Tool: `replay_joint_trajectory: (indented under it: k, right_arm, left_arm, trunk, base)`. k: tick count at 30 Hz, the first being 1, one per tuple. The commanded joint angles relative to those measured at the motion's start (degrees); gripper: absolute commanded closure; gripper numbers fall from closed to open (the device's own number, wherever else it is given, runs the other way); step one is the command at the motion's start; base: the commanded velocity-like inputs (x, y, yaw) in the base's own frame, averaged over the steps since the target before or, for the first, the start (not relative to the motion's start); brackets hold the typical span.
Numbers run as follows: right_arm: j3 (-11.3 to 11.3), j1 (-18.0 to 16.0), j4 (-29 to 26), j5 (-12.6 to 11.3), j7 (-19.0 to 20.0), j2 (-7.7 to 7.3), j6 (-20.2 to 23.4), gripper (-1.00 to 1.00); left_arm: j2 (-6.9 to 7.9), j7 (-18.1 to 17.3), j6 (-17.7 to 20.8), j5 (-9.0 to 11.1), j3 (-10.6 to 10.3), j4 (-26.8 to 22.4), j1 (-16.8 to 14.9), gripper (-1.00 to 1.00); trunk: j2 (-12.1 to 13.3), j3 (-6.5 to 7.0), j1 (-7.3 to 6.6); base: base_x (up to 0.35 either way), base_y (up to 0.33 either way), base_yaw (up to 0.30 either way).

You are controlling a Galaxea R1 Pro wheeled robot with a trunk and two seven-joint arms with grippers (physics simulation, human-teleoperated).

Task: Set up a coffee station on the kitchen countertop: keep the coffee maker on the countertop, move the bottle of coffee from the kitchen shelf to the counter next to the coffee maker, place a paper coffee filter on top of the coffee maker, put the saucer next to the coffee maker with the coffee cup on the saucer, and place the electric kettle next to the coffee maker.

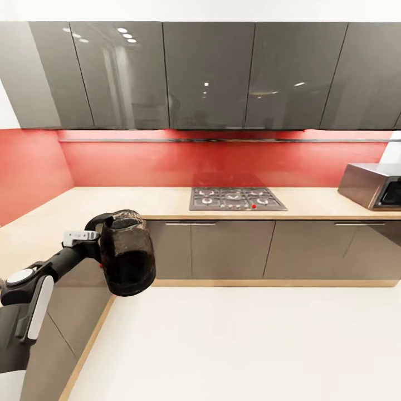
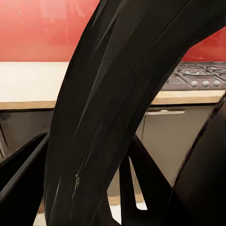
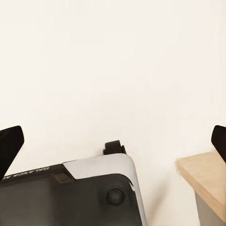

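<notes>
The electric kettle [image 1: 129, 259], a dark smoky see-through jug with a black lid, hangs in the air at the lower left of the head view. My left gripper [image 1: 96, 240] is shut on its black handle [image 2: 117, 113], which crosses the left wrist view close up. The kettle is held in front of the corner of the light wood kitchen countertop [image 1: 139, 201], above the floor. My right gripper [image 3: 113, 141] is open, its two dark fingertips [image 3: 9, 146] far apart at the picture's edges, with mostly pale floor between them.
A grey gas hob [image 1: 237, 199] is set into the counter at the back, and a steel microwave [image 1: 370, 185] stands at the far right. Glossy grey cabinets run above and below, with a red wall between. My base [image 3: 70, 197] and a wood edge [image 3: 202, 176] appear beneath the right gripper.
</notes>
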Motion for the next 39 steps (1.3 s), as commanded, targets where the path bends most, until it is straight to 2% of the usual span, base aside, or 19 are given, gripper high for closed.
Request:
replay_joint_trajectory:
  k: [1, 12, 24, 39]
  right_arm:
    - [0.49, -0.02, -0.08, -0.52, -0.18, -0.02, -0.01, -1.00]
    - [0.49, -0.02, -0.09, -0.59, -0.26, 0.06, -0.01, -1.00]
    - [0.49, -0.02, -0.09, -0.79, -0.27, -0.02, -0.01, -1.00]
    - [0.49, -0.02, -0.13, -0.62, -0.27, 0.09, -0.01, -1.00]
  left_arm:
    - [-0.01, -0.05, 0.53, 0.71, 0.07, -0.04, -0.07, 1.00]
    - [0.00, -0.05, 0.45, 0.71, 0.32, -0.01, -0.06, 1.00]
    - [0.01, -0.05, 0.37, 0.71, 0.26, 0.07, -0.04, 1.00]
    - [-0.01, -0.02, 0.11, 0.71, 0.17, 0.08, -0.06, 1.00]
  trunk:
    - [-0.13, -0.13, 0.06]
    - [-0.13, -0.13, 0.06]
    - [-0.13, -0.13, 0.06]
    - [-0.13, -0.13, 0.06]
  base:
    - [0.285, -0.146, 0.000]
    - [0.309, -0.081, 0.014]
    - [0.331, -0.002, 0.237]
    - [0.249, -0.165, 0.008]
